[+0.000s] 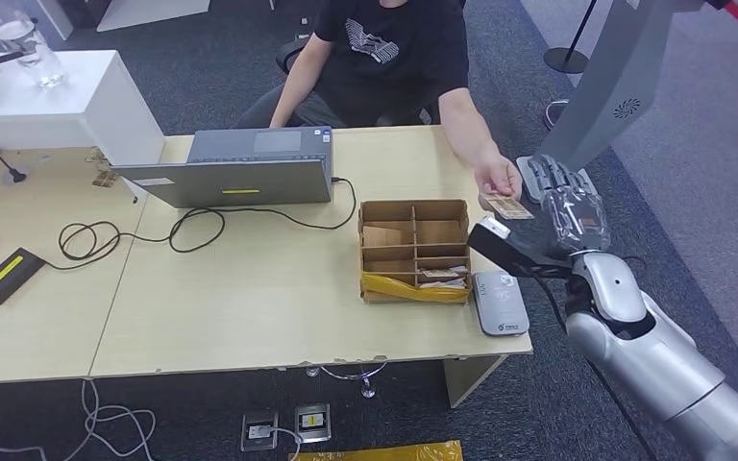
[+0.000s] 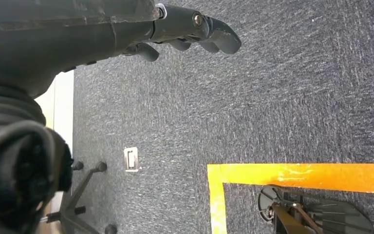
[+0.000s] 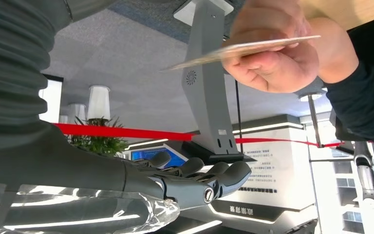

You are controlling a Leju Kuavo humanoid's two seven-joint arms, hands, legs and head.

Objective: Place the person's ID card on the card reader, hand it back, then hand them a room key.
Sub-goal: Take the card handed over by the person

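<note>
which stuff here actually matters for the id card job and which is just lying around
Belongs to the job:
- tan ID card held out in the person's hand
- grey flat card reader
- brown cardboard divided box holding cards
- right hand, open

Lying about:
- grey laptop
- black cable
- black power brick

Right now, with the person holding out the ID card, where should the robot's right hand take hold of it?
Probably the free end of the ID card, which sticks out past the person's hand towards the right hand. The card lies flat, so pinch its faces from the robot's side, opposite their fingers.
</note>
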